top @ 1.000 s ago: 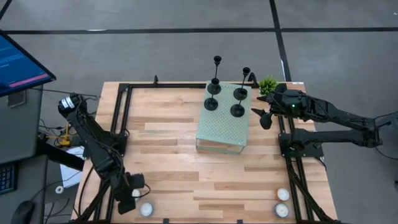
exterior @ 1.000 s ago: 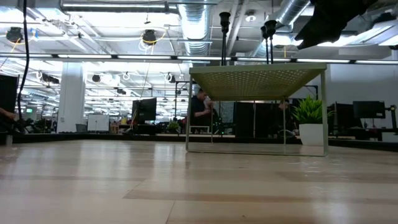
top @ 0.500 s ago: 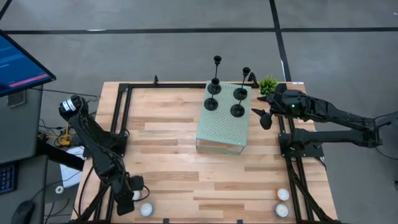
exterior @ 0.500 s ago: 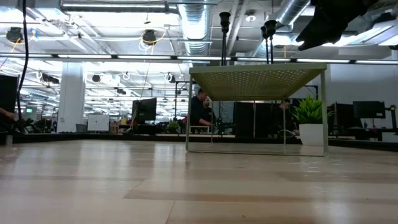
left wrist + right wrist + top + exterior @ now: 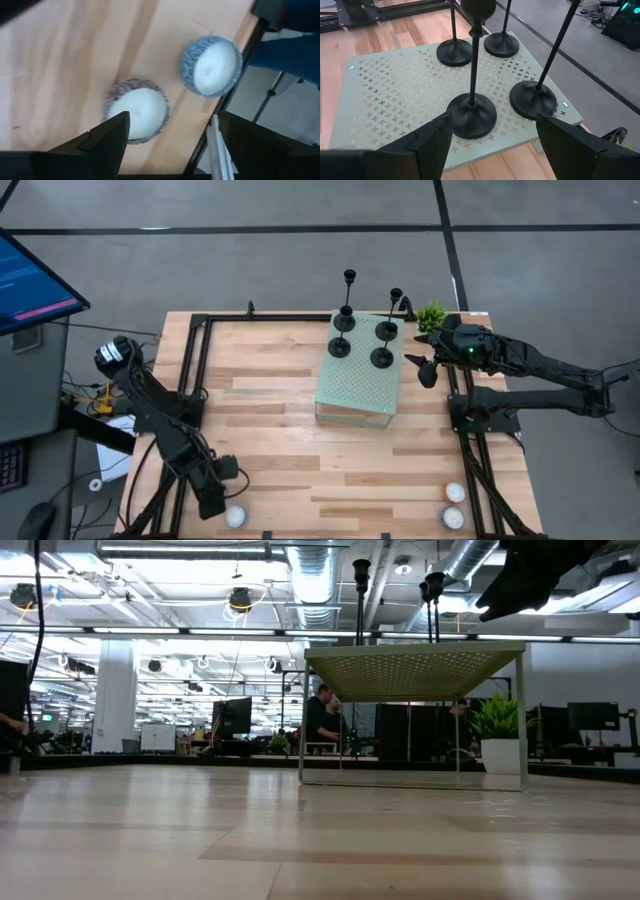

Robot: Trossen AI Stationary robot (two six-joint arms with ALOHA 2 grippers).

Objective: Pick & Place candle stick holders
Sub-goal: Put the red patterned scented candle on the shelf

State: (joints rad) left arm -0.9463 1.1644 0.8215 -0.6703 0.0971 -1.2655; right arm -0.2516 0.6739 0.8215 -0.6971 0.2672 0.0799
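The bench (image 5: pixel 280 420) is topped with pale wood planks and edged by a black metal frame (image 5: pixel 195 355). It stands on a grey floor (image 5: pixel 250 260) crossed by dark lines. A lit monitor (image 5: pixel 30 280) leans in at one side. Beyond the bench lies a wide open hall with exposed silver ducts (image 5: pixel 315 580), ceiling lights, a white column (image 5: pixel 113 695), desks with dark screens (image 5: pixel 235 717) and a person (image 5: pixel 318 720) seated among them.

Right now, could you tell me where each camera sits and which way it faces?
High view: overhead, straight down on the table; both arms show.
Low view: tabletop height, level toward the green stand; right arm overhead.
Left wrist view: down on two tealights; left tool open.
Right wrist view: facing the candle stick holders; right tool open.
High and right wrist views share stand and holders.
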